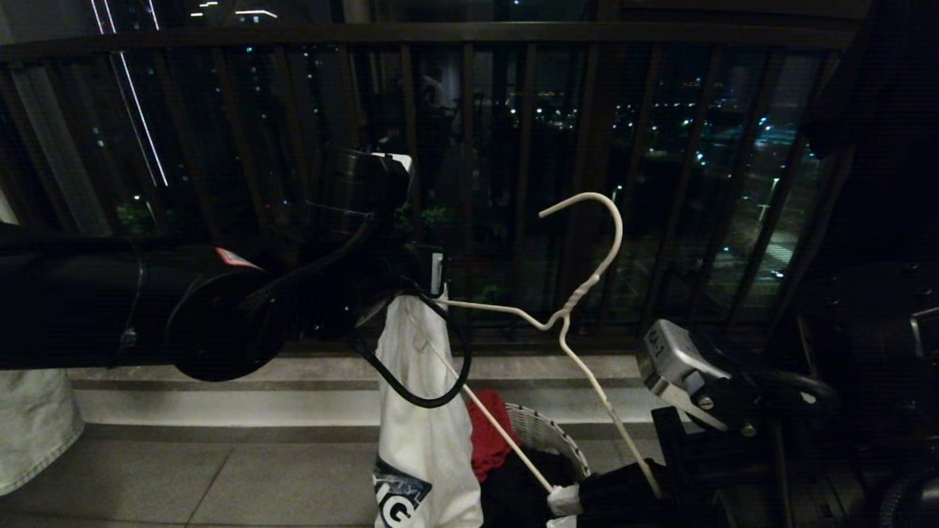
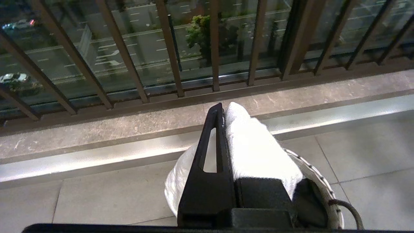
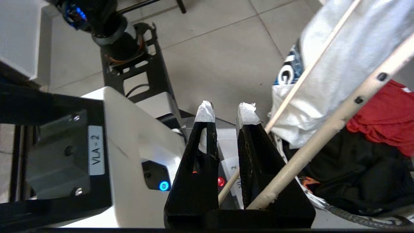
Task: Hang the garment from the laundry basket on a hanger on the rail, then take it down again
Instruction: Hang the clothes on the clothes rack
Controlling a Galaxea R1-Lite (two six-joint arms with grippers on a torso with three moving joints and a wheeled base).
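Black fingers of the right gripper (image 3: 226,111), tape-tipped, fill the near field of the right wrist view and are closed on the lower wires of the hanger (image 1: 587,293). In the head view that gripper (image 1: 568,502) sits at 5 o'clock, the hanger rising from it with its hook at 2 o'clock of the frame's centre.

The left gripper (image 2: 226,113) is clenched on the garment (image 1: 422,440), which is held by a bunch of cloth near its top and hangs straight down, the printed chest at the bottom edge. One hanger arm reaches to that pinch point.

Judged step: threading the hanger into the garment. It is advised that the cloth be kept taut and the free shoulder end be guided into the neck opening; snagging of the small hooks is a risk.

The laundry basket (image 1: 557,440) stands on the tiled floor (image 1: 183,477) below, holding red cloth (image 1: 488,433) and a black garment (image 1: 521,491). A dark balcony railing (image 1: 469,147) closes the background at 12 o'clock; pale denim (image 1: 33,425) hangs at 8 o'clock. No clothes rail is in view.
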